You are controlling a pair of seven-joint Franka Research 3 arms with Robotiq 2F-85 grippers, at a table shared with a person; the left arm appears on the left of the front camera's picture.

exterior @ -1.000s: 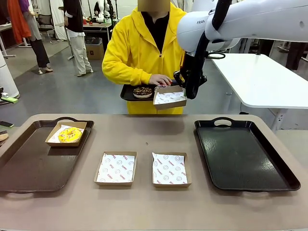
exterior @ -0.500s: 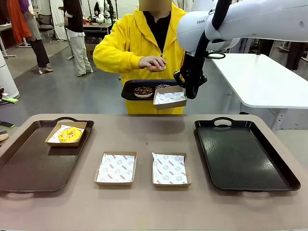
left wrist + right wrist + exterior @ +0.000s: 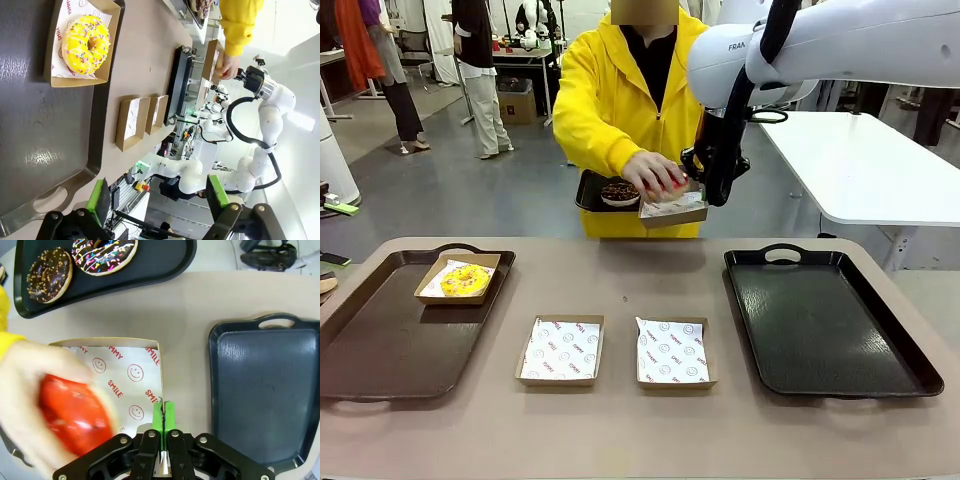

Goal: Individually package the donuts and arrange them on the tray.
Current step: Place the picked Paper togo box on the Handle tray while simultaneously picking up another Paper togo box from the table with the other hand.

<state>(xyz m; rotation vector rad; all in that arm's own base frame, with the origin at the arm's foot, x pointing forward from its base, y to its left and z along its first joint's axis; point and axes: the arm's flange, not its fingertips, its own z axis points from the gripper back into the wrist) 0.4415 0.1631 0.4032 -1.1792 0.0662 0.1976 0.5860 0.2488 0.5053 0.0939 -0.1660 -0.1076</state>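
Past table edge [image 3: 620, 250], right jaws pinch box [image 3: 672, 216] rim; hand [image 3: 652, 172] holds donut [image 3: 75, 410].

Table [image 3: 620, 275]: two trays [image 3: 380, 350], two boxes [image 3: 560, 382]

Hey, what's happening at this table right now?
The right gripper holds a paper-lined box up by its edge while a person's hand holds the red donut over it. The yellow donut sits boxed on the left tray. Two lined boxes lie on the table, and two dark donuts wait on the person's black tray.
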